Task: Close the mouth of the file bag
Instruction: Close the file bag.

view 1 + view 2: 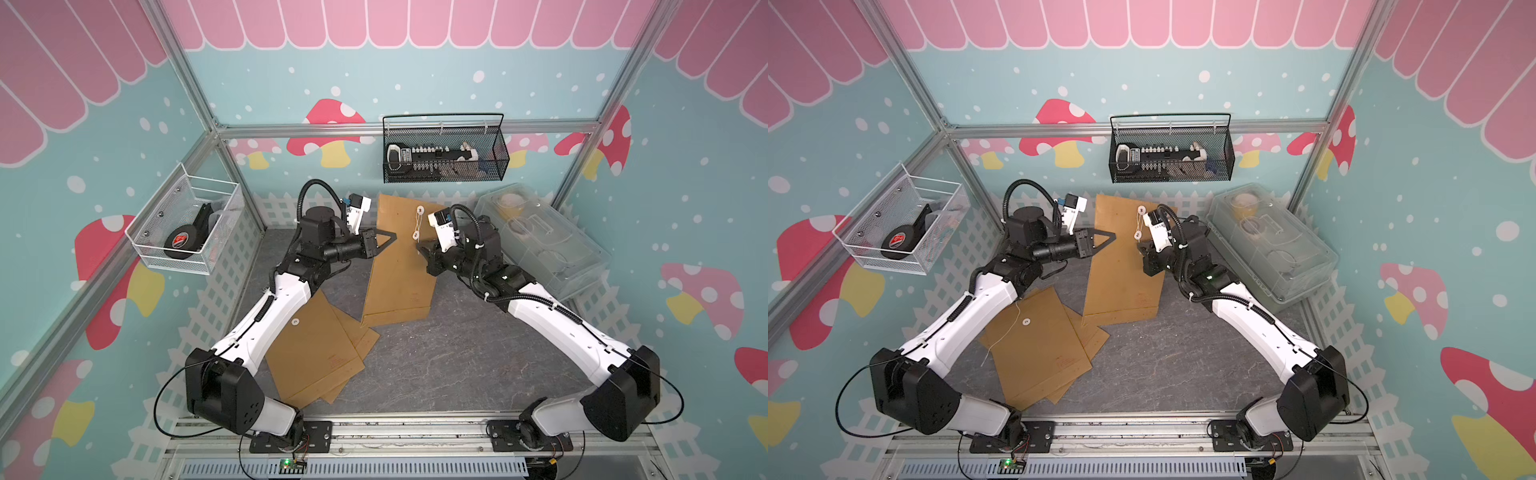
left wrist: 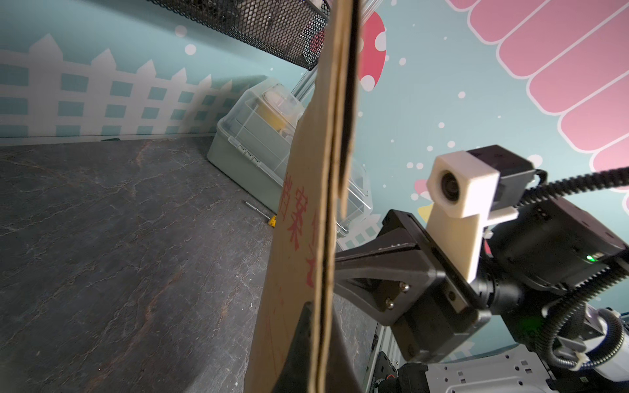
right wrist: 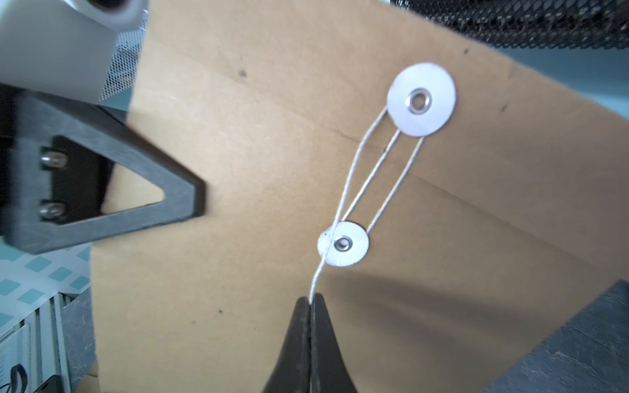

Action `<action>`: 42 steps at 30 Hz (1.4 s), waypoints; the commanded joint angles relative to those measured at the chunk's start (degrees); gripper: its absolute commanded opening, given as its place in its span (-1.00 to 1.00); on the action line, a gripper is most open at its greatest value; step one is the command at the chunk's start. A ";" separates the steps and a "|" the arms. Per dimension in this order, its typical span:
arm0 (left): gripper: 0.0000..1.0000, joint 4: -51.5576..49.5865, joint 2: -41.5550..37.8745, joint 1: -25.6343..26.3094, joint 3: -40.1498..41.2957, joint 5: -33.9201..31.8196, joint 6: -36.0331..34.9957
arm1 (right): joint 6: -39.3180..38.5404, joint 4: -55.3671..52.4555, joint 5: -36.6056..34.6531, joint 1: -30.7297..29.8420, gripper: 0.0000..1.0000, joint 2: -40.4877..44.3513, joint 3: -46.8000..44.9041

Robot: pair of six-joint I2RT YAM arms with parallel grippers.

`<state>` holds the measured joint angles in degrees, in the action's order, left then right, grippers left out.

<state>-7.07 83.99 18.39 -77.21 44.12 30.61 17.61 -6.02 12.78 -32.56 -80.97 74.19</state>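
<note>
Black shoulder housings sit closest in both top views. Beyond them the file bag stands on end over the grey table, between the two arms, and loose file bags lie flat near the left arm. The left gripper is clamped on the standing bag's side edge; the right gripper sits at the string.

From the left wrist, a black finger presses the bag's printed face, seen edge-on.

From the right wrist, the right gripper's tips are pinched together on the string, which loops between the upper disc and the lower disc
</note>
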 commanded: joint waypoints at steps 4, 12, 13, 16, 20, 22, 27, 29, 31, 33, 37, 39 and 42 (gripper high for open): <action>-1.00 0.16 -1.89 -0.26 -2.00 0.17 -1.47 | 0.87 -2.75 2.17 2.30 -1.00 1.48 1.07; -1.00 -0.05 -2.40 -0.29 -2.25 1.05 -1.52 | 0.66 -6.36 0.43 5.70 -1.00 -1.29 2.10; -1.00 -0.05 -2.41 -0.26 -2.24 1.08 -1.52 | 0.68 -6.36 0.39 5.86 -1.00 -1.66 2.10; -1.00 -0.10 -2.47 -0.28 -2.24 1.58 -1.43 | 0.68 -5.99 0.41 6.10 -1.00 -2.69 2.68; -1.00 -0.04 -2.59 -0.28 -2.16 2.11 -1.56 | 0.77 -6.73 -0.43 6.70 -1.00 -4.40 4.39; -1.00 -0.28 -2.68 -0.26 -2.08 2.08 -1.85 | 0.76 -7.49 -1.00 6.95 -1.00 -4.58 5.01; -1.00 -2.35 -2.95 -0.53 -2.04 1.75 -3.96 | 1.01 -11.43 -2.23 8.16 -1.00 -3.50 6.46; -1.00 -2.51 -2.82 -0.63 -2.06 2.03 -4.32 | 1.25 -13.33 -1.91 8.84 -1.00 -3.01 7.15; -1.00 -2.51 -2.56 -0.58 -2.16 2.90 -4.54 | 1.76 -15.24 -1.40 9.66 -1.00 -3.03 8.55; -1.00 -2.52 -2.42 -0.33 -2.24 3.83 -4.97 | 2.50 -19.11 -1.74 10.52 -1.00 -4.31 11.77; -1.00 -3.98 -2.12 0.88 -2.59 4.99 -7.18 | 2.44 -24.57 -2.86 11.13 -1.00 -7.24 17.83; -1.00 -4.61 -1.94 1.34 -2.61 5.22 -7.76 | 1.83 -26.72 -3.87 11.21 -1.00 -8.55 20.43; -1.00 -5.46 -1.81 1.90 -2.76 5.65 -8.57 | 1.38 -28.30 -4.51 11.25 -1.00 -9.69 23.20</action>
<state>-11.51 83.11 19.68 -77.82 47.75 24.62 18.92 -29.34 9.74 -21.39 -89.06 94.80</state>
